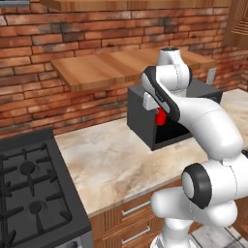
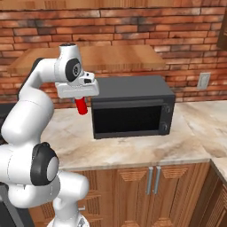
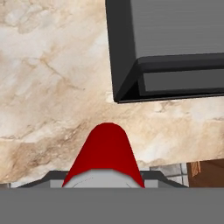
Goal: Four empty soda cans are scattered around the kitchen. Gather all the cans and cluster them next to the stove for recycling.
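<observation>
Clenched on a soda can, our gripper carries it upright in the air, hanging below the hand, well above the marble counter. In the hand view the red can juts out between the jaws, with counter and a corner of the microwave far beneath. From the right base view the can hangs just left of the microwave's front; from the left base view it shows as a red patch against the dark box.

We judge the height deliberate: carried this high, the can clears the microwave and anything on the counter as the arm swings. We keep it vertical, presumably so it can be stood straight down on its base. The stove lies at the counter's left end, well apart from the can, with bare marble beside it where we would expect to set it down. No other cans appear here.
</observation>
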{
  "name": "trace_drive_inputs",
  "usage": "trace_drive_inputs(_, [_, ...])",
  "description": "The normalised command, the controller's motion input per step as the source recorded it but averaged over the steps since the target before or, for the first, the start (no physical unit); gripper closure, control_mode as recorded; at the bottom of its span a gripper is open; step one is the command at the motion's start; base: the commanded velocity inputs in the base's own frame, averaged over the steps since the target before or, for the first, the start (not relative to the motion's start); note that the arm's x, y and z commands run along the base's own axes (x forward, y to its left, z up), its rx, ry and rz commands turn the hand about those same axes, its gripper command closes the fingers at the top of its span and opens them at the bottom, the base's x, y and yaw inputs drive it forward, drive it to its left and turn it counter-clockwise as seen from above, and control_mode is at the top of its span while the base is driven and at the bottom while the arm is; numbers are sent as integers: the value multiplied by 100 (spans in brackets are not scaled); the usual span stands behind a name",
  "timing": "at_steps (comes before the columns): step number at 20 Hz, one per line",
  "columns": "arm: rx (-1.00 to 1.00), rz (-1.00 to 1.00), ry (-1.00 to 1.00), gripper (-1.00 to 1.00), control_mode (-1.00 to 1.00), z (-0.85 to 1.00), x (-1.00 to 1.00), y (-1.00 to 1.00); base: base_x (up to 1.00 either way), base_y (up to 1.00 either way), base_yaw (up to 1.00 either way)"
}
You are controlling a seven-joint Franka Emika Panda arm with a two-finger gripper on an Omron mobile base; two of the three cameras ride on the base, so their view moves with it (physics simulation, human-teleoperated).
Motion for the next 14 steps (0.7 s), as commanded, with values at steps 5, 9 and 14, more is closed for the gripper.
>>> trace_drive_inputs(5, [-1, -3, 0, 100, -100, -12, 0, 12, 5, 19, -5])
trace_drive_inputs(9, [-2, -6, -2, 100, -100, -30, -1, 32, 0, 0, 0])
trace_drive_inputs(14, [-1, -5, -10, 100, -100, -10, -11, 28, 0, 0, 0])
